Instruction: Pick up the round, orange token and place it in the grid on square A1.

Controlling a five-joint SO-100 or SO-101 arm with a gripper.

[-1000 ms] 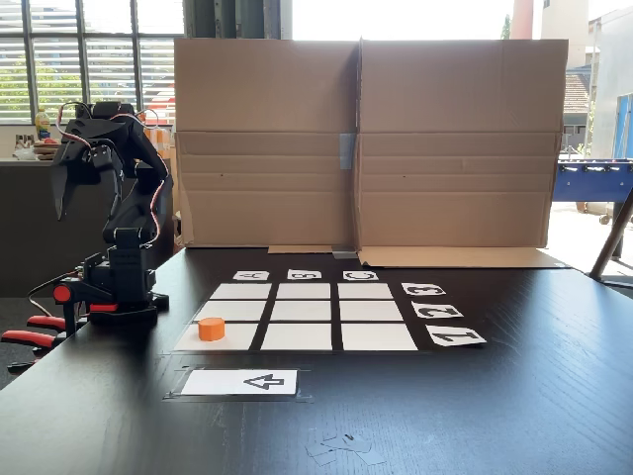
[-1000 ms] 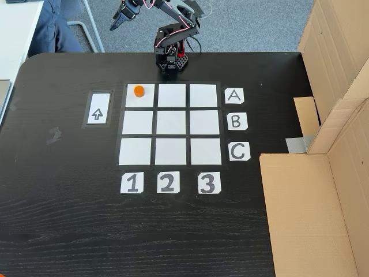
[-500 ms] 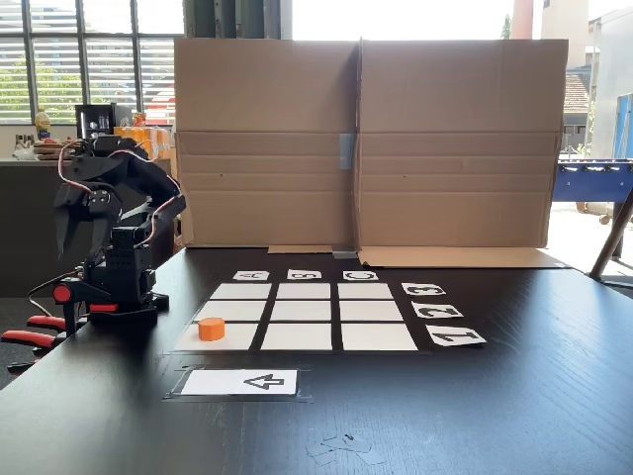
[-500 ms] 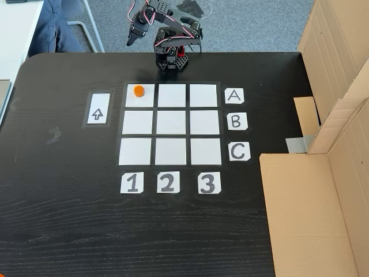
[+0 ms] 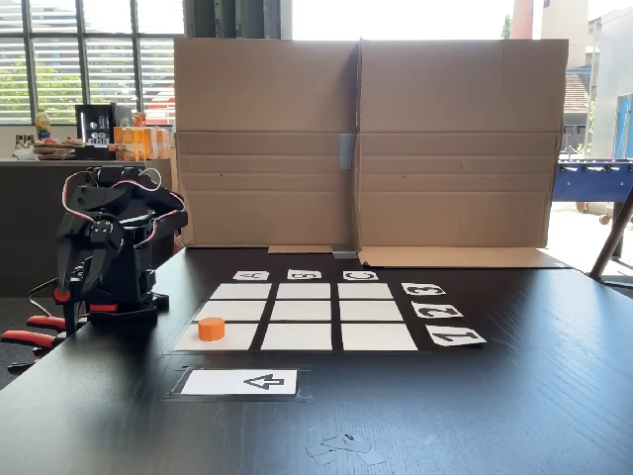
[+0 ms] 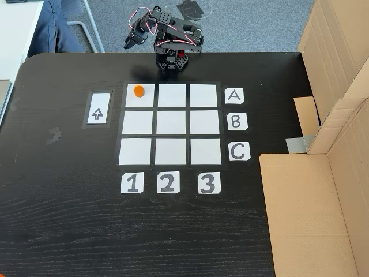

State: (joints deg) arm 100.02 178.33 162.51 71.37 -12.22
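The orange token [image 5: 211,329] [image 6: 138,90] stands upright on square A1 [image 5: 235,339] [image 6: 140,101], the corner cell of the grid [image 5: 304,312] [image 6: 171,122] nearest the arm, close to that cell's edge. The black arm is folded over its base at the table edge. Its gripper [image 5: 72,292] [image 6: 127,45] hangs pointing down, beside the base and well apart from the token. Nothing is between its fingers. The dark fingers are part open.
A white arrow card [image 5: 240,382] [image 6: 98,108] lies beside the grid. Letter cards [image 6: 234,122] and number cards [image 6: 166,182] edge it. A cardboard wall [image 5: 361,143] [image 6: 340,86] lines one table side. Red clamps [image 5: 30,332] hold the base. A person's leg [image 6: 55,29] is beyond the table corner.
The arm has folded down and drawn in towards its base, lowering the gripper from raised and stretched out to hanging beside the base. The token has not moved.
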